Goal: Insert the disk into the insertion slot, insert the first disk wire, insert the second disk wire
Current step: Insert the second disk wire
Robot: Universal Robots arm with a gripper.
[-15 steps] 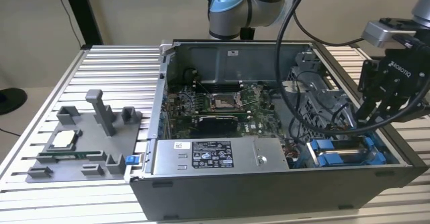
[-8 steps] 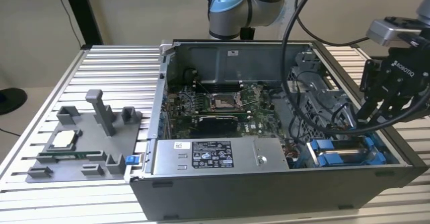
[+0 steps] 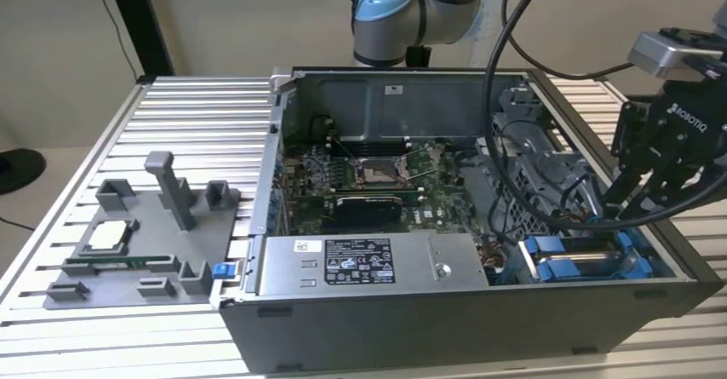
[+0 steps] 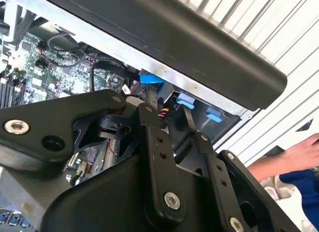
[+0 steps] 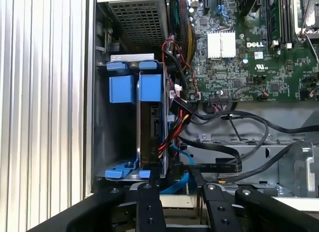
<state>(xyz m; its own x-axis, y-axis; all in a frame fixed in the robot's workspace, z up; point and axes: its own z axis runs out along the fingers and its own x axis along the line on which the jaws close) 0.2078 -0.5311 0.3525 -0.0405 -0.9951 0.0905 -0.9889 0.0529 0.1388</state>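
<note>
Tabletop [image 3: 170, 106]: ribbed aluminium, pale wall [image 3: 227, 13] behind
Exterior view's left edge: grey fixture [image 3: 148, 243]
Centre: open computer case [image 3: 455, 328]
Case's corner, exterior view's right: insertion slot [image 5: 122, 90], the disk [image 5: 149, 122] on edge inside it
Hand [image 3: 639, 210]: fingers spread, just above the slot

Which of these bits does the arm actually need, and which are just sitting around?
For the job: gripper, disk, insertion slot, wires by the disk.
Just lying about: grey fixture tray, power supply, motherboard, a person's hand.
</note>
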